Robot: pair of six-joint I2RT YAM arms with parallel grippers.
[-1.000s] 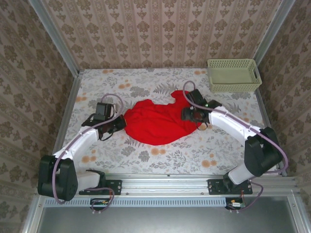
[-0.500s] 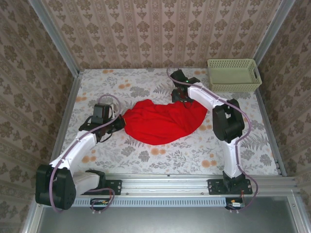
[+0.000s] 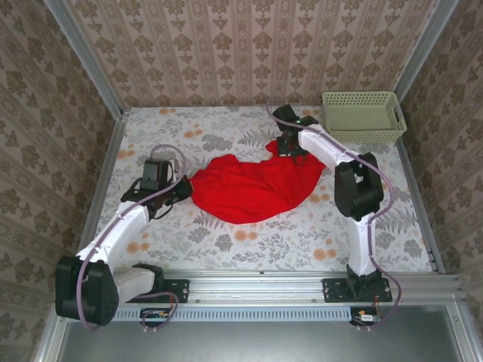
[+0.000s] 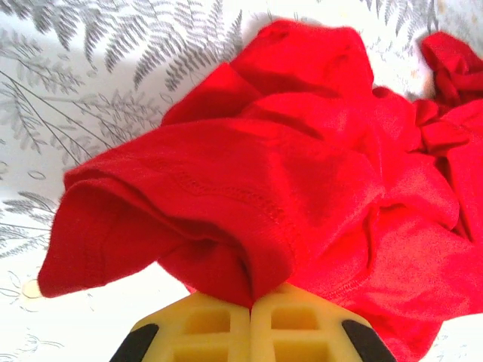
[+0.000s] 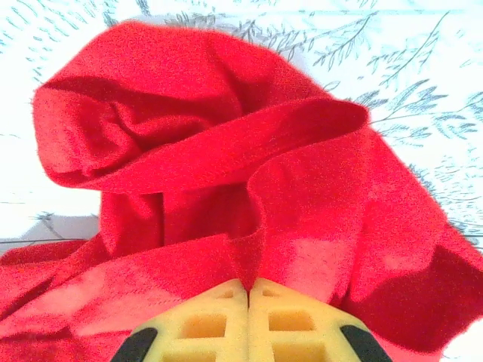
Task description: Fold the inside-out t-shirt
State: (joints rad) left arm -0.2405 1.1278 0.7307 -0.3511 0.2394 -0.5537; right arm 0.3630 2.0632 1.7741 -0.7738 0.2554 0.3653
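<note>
Now, left claw (image 4: 250, 305) and right claw (image 5: 249, 285) each clamp a fold of the bunched t-shirt (image 3: 253, 188). Likely the spreading step; next, draw apart, flatten on bench (image 3: 226, 243).

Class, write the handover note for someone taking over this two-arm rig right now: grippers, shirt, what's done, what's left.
Left gripper: shut on the t-shirt's left edge.
Right gripper: shut on its far right corner, toward the basket.
T-shirt: bunched in a heap on the table, not flat.
Done: both ends gripped.
Left: spread it out, then fold.
</note>
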